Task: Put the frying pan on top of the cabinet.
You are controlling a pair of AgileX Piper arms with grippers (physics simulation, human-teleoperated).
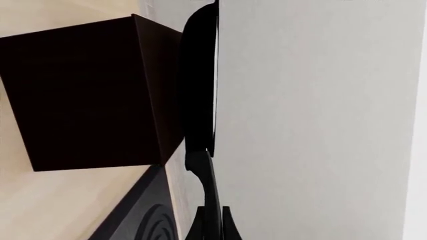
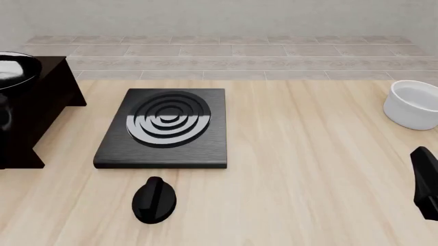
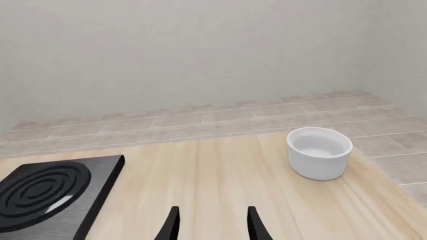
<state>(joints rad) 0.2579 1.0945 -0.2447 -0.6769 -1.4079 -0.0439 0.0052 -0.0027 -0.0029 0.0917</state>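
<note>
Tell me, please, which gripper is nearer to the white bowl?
Right. The right gripper hovers open just short of the white bowl; the left gripper holds the frying pan at the cabinet, across the table.

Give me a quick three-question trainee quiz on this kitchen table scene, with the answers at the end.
1. True or false: the white round ceramic bowl sits on the flat black ringed stove plate.
2. Which gripper holds the glossy black frying pan by its long handle? A) left gripper B) right gripper C) neither
3. Fill in: the small black knob lies on the light wooden table, just on the arms' side of the ____.
Key: 1 false; 2 A; 3 stove plate.
</note>
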